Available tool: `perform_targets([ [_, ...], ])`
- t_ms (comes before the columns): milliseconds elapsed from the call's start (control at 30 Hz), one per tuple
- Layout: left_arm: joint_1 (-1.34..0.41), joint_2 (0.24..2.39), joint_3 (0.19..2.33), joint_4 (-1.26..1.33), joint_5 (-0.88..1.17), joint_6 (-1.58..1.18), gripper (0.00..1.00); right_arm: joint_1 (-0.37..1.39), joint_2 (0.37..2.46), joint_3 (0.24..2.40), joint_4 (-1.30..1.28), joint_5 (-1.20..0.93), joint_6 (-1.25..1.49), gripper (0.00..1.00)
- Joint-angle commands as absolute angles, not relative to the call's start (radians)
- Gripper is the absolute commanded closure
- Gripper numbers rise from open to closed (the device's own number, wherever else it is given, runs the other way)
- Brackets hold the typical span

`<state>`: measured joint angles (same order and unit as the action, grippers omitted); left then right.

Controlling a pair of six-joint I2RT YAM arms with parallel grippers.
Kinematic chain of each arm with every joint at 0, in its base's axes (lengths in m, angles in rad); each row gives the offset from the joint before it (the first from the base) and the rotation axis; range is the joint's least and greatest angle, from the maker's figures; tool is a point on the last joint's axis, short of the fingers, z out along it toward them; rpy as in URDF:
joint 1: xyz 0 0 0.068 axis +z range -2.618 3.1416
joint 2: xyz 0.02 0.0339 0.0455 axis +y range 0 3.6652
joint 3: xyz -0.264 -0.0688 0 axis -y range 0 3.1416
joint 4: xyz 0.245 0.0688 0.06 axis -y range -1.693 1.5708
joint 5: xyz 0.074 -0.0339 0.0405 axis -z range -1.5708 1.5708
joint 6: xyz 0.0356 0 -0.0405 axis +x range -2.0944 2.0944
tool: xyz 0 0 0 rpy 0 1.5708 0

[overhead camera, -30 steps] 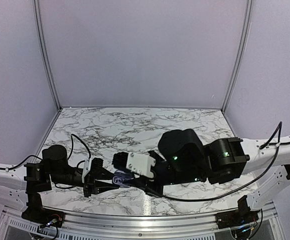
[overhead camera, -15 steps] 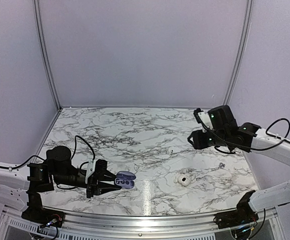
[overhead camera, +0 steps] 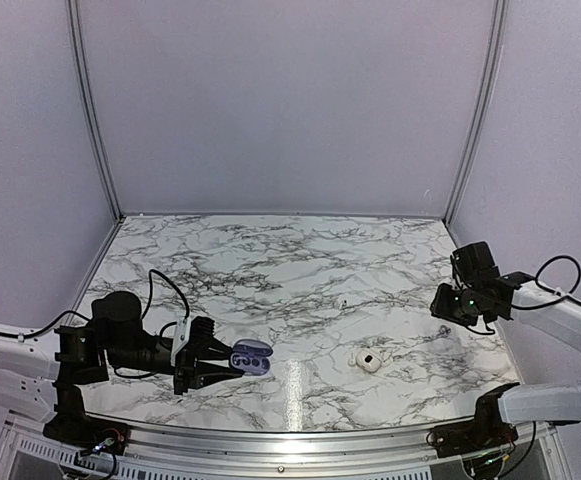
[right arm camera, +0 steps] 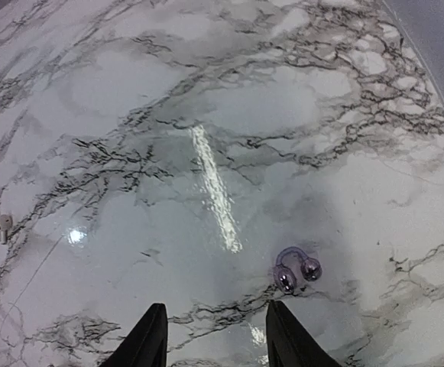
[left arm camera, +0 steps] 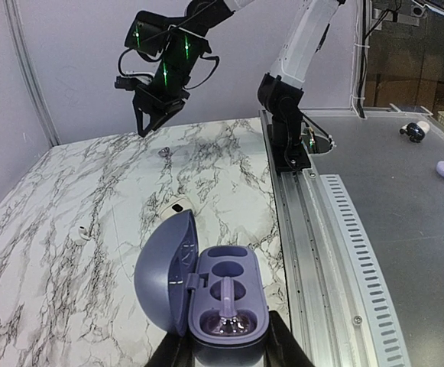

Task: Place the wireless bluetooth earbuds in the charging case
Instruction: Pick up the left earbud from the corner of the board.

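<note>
My left gripper (overhead camera: pixel 228 363) is shut on the lavender charging case (overhead camera: pixel 251 357) near the table's front left. In the left wrist view the case (left arm camera: pixel 223 294) is open with its lid to the left. A purple clip-shaped earbud (left arm camera: pixel 231 317) sits in its near well and the far wells are bare. A second purple clip earbud (right arm camera: pixel 298 270) lies on the marble just beyond my right gripper (right arm camera: pixel 214 313), which is open and empty. It also shows in the top view (overhead camera: pixel 443 329), below the right gripper (overhead camera: pixel 450 303).
A tiny white stemmed bud (overhead camera: pixel 342 301) lies mid-table and also shows in the right wrist view (right arm camera: pixel 3 225). A small white rounded object (overhead camera: pixel 368 360) with a dark spot lies right of the case. The marble table (overhead camera: pixel 290 265) ends at a metal rail (left arm camera: pixel 336 252).
My right arm has swung away from over the case to the far right of the table and come low near the purple earbud. My left gripper still holds the case.
</note>
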<state>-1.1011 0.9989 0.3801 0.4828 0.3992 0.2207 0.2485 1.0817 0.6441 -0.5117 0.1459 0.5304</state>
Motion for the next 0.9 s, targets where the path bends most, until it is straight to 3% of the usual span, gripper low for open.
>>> perform_targets([
  [0,-1.092,0.975,0.382,0.528,0.395,0.221,1.0,0.239,1.12,0.617,-0.539,0.256,0.668,0.55],
  [233,-1.089,0.988,0.383,0.534,0.396,0.222,1.0,0.24,1.169,0.599,-0.566,0.365,0.742,0.53],
  [867,-1.088,0.998,0.385,0.54,0.394,0.221,1.0,0.212,1.384,0.585,-0.397,0.342,0.747,0.52],
])
